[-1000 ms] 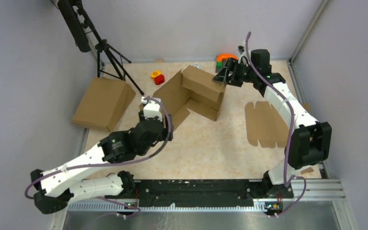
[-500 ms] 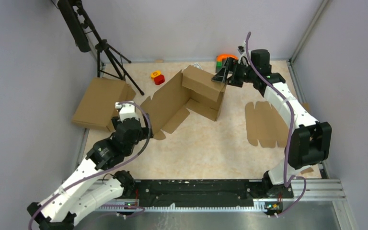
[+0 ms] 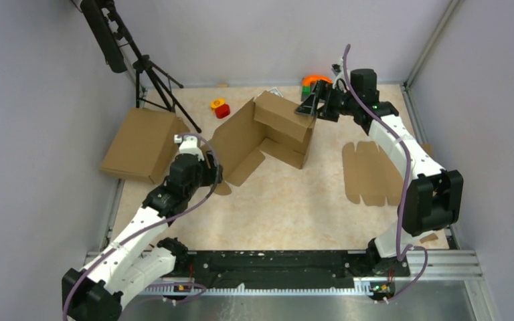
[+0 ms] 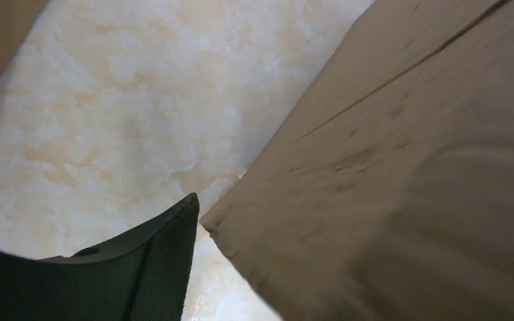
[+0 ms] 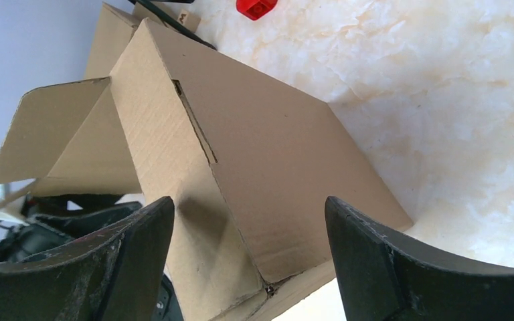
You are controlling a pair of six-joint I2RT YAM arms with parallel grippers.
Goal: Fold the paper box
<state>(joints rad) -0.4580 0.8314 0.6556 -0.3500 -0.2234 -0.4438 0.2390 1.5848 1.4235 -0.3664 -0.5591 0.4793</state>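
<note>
At the left, our left gripper (image 3: 206, 175) sits just beside the raised lid panel of the plain brown corrugated cardboard paper box (image 3: 282, 124); its jaws stand more than half open. The box stands mid-table, walls up, lid unclosed: roughly half folded, we judge. Our right gripper (image 5: 247, 207) straddles its far corner, jaws wide, gripping nothing.

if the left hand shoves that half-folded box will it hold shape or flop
Likely flops: the box is thin corrugated sheet, and its tall wall stands loose, so it should swing on its crease. It looks light, so it may slide on the smooth table.
</note>
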